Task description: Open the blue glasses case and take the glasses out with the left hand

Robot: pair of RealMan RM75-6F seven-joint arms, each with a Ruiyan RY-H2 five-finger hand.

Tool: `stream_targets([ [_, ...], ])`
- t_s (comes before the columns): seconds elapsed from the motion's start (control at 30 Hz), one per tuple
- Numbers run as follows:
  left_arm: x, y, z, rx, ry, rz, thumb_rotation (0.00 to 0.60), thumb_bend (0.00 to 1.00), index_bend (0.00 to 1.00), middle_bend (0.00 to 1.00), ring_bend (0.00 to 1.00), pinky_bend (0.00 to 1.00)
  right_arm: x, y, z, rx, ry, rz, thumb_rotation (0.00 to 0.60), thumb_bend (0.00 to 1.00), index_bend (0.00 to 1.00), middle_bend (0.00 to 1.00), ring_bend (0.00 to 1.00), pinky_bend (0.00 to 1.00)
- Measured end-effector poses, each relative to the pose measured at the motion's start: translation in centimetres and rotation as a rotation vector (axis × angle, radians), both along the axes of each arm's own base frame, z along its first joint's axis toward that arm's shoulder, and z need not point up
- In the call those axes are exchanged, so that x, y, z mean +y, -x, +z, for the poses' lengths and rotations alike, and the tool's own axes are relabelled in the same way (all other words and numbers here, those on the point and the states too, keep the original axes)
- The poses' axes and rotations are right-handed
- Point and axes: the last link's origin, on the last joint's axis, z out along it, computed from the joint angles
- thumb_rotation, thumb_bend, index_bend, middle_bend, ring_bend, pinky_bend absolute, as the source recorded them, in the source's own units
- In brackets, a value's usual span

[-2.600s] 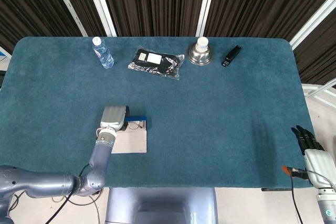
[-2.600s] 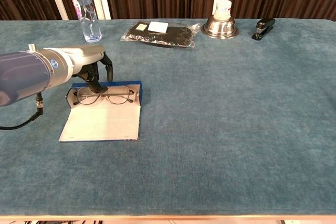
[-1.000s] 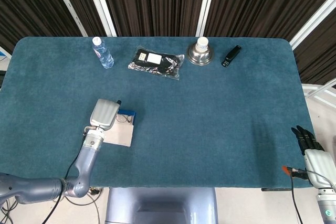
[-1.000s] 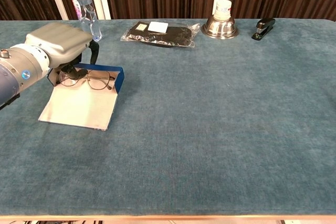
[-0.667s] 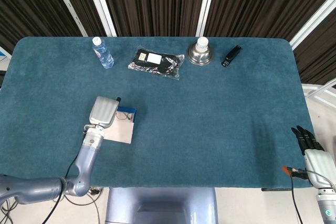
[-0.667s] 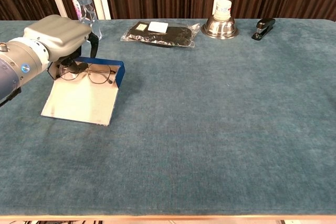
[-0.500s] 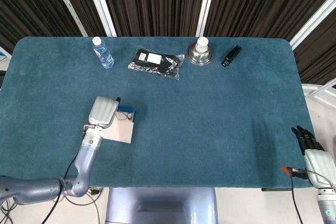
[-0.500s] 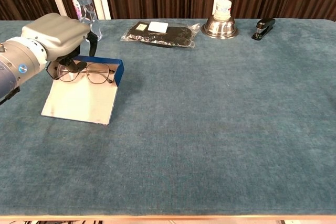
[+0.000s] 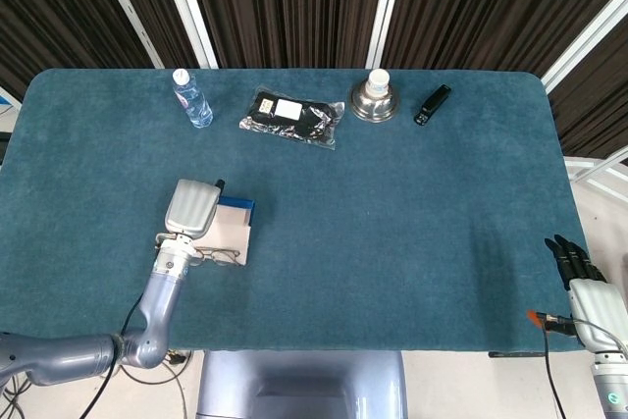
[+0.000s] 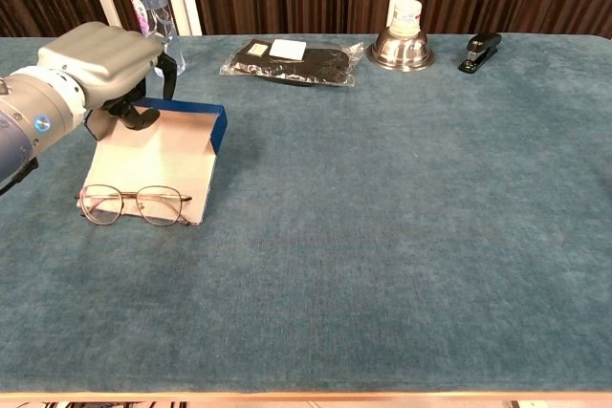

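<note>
Scene: a robot at a table (image 10: 402,236) covered in blue-green cloth, seen from its head and its chest.
Case: the blue glasses case (image 10: 158,155) is held open and tilted by the left hand near the table's left front, its pale inner flap spread toward the robot and its blue edge (image 9: 235,204) at the far side.
Glasses: the thin wire glasses (image 10: 134,204) sit at the near end of the pale flap, lenses partly over the flap's front edge, out of the blue tray and apart from the hand.
Left hand: the left hand (image 10: 100,69) grips the far blue edge of the case between its fingers; it holds no glasses.
Right hand: the right hand (image 9: 581,277) rests off the table's right front corner, dark fingers together and straight, holding nothing.
Step in hand: judging by this, the glasses are sliding off the tilted flap, so tipping them out onto the table is what remains.
Doing it well: keep the left hand's grip on the case, and tip it low over the table so the glasses slide off gently.
Risk: the frame is slight and may slide too fast on the smooth flap.
Elsewhere: a water bottle (image 10: 153,16), a dark packet (image 10: 292,61), a metal bowl (image 10: 400,45) and a black stapler (image 10: 480,50) line the far edge.
</note>
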Motion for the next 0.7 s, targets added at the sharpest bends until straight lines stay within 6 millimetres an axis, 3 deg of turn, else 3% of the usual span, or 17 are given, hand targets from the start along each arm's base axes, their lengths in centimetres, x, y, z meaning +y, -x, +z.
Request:
stream_targets([
  [0.37,0.5,1.2,-1.1,0.032,0.003,0.048,0.600,0.40,0.53,1.00,1.00,1.00,0.0,0.0,0.0,0.001,0.000,-0.001,0.600,0.12,0.00,0.00,0.00,0.21],
  [0.7,2.6,1.3,-1.5,0.028,-0.031,0.090,0.600,0.39,0.47,1.00,1.00,1.00,0.0,0.0,0.0,0.002,0.000,-0.001,0.600,0.12,0.00,0.00,0.00,0.21],
])
